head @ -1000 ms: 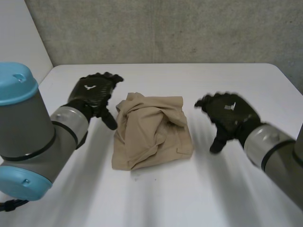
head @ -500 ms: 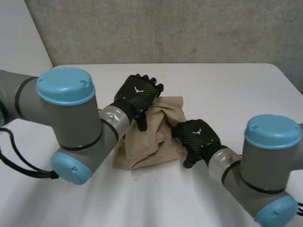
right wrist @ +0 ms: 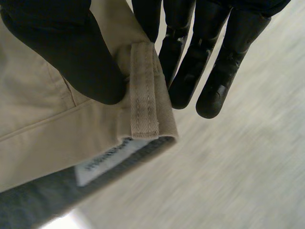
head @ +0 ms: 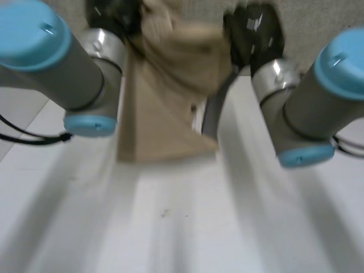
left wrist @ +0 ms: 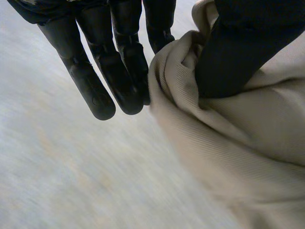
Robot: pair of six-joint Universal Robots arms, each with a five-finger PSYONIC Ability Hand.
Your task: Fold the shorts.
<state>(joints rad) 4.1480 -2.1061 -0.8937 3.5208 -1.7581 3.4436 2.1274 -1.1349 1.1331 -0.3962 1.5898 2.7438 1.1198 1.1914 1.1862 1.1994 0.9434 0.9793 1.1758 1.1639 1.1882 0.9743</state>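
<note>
The beige shorts [head: 165, 96] hang above the white table [head: 170, 227], held up between my two hands. My left hand [head: 111, 14] grips one upper edge. In its wrist view the thumb [left wrist: 238, 52] pinches a bunched fold of the shorts [left wrist: 238, 143] against the fingers [left wrist: 114, 71]. My right hand [head: 256, 28] holds the other upper edge. There the thumb [right wrist: 71, 57] presses the waistband by a belt loop [right wrist: 143, 90] against the fingers [right wrist: 190, 62]. A white label [right wrist: 107, 160] shows inside the waistband.
Both arms reach up and forward, the left arm [head: 68, 62] and the right arm [head: 307, 102] flanking the hanging cloth. A grey wall [head: 318, 17] stands behind the table.
Both hands came in onto the crumpled shorts, closed on their upper part and lifted them off the table; the cloth now hangs between them.
</note>
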